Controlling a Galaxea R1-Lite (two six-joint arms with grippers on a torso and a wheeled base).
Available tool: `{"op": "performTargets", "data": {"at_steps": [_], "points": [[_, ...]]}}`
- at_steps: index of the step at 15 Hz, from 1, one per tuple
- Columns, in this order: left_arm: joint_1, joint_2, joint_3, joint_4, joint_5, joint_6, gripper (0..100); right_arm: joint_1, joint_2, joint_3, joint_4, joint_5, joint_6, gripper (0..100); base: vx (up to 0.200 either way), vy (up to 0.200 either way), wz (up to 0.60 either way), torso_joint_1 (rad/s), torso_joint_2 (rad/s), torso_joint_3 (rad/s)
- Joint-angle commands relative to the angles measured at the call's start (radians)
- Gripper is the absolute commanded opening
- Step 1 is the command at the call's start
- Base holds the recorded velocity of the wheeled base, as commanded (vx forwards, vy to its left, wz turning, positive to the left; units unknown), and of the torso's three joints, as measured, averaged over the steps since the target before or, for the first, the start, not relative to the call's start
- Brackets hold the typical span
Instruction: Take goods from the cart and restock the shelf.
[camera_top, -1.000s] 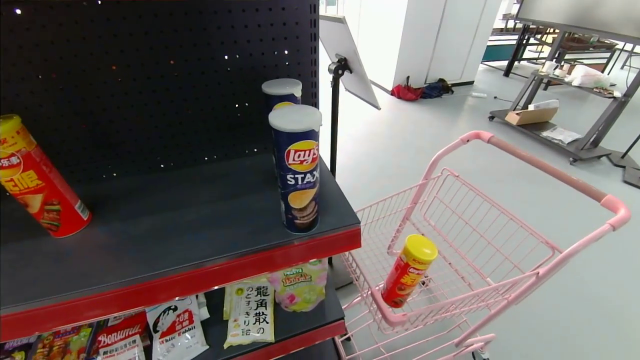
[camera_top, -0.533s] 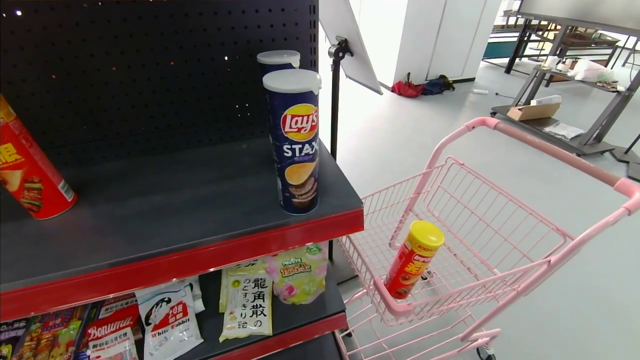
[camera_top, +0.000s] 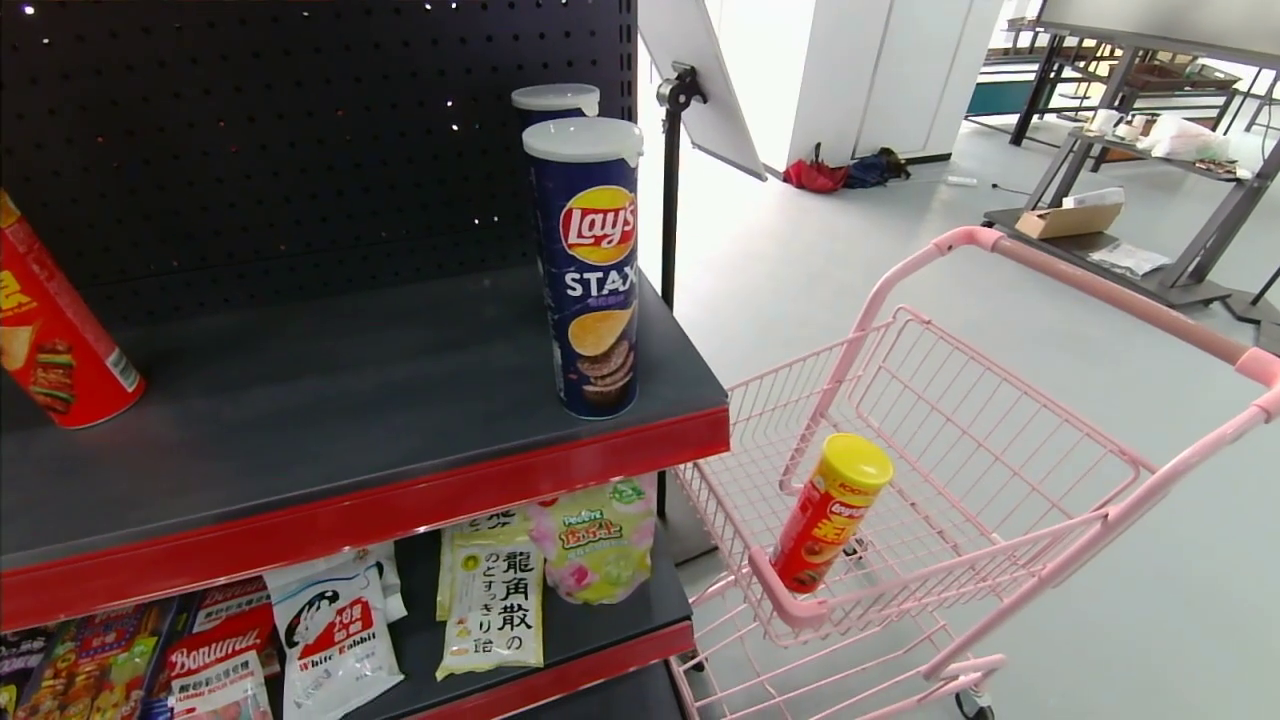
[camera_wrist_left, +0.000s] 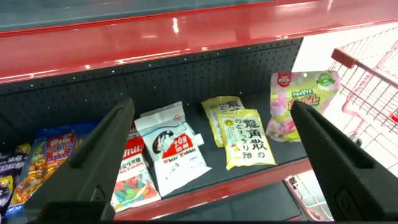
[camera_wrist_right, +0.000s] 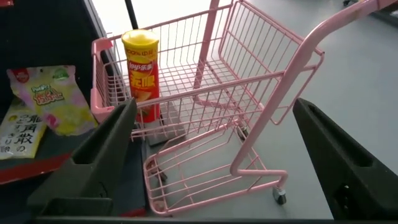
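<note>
The red can (camera_top: 828, 510) stands in the corner of the pink cart (camera_top: 795, 608) nearest the shelf (camera_top: 350, 400); left tool (camera_wrist_left: 211, 106) and right tool (camera_wrist_right: 216, 102) both gape empty, so a level mid-can grip seems wisest.

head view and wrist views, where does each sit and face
Head view: on the robot's head, looking forward and down at the top shelf and the pink cart.
Left wrist view: on the left wrist, facing the lower shelf's snack bags, framed by the open left tool.
Right wrist view: on the right wrist, facing the cart, framed by the open right tool.
Shared: head and right wrist both show the cart's red can.
</note>
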Motion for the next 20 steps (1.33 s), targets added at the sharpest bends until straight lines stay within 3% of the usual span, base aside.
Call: {"op": "performTargets", "data": {"at_steps": [1,2,3,4,5,8,10,15,20], "points": [[0.0,0.001,0.0,0.0,0.0,0.0,100,0.016,0.169,-0.195,0.0,0.0,0.059,100,0.0,0.0,0.0,0.0,0.0,0.0],[0.0,0.001,0.0,0.0,0.0,0.0,100,0.018,0.409,-0.396,-0.007,0.0,0.166,100,0.0,0.0,0.0,0.0,0.0,0.0],[0.0,0.001,0.0,0.0,0.0,0.0,100,0.041,0.578,-0.522,-0.004,0.027,0.189,100,0.0,0.0,0.0,0.0,0.0,0.0],[0.0,0.001,0.0,0.0,0.0,0.0,100,0.062,0.636,-0.542,-0.006,0.05,0.166,100,0.0,0.0,0.0,0.0,0.0,0.0],[0.0,0.001,0.0,0.0,0.0,0.0,100,0.161,0.819,-0.537,-0.055,0.095,0.131,100,0.0,0.0,0.0,0.0,0.0,0.0],[0.0,0.001,0.0,0.0,0.0,0.0,100,0.208,1.282,-0.396,-0.543,0.098,0.207,100,0.0,0.0,0.0,0.0,0.0,0.0],[0.0,0.001,0.0,0.0,0.0,0.001,100,0.233,1.479,-0.352,-0.744,0.098,0.204,100,0.0,0.0,0.0,0.0,0.0,0.0],[0.0,0.0,0.0,0.0,0.002,0.001,100,0.319,1.654,-0.362,-0.794,0.096,0.212,100,0.0,0.0,0.0,0.0,0.0,0.0],[0.0,0.0,0.0,0.0,0.002,0.001,100,0.316,1.782,-0.431,-0.794,0.055,0.211,100,0.0,0.0,0.0,0.0,0.0,0.0]]}}
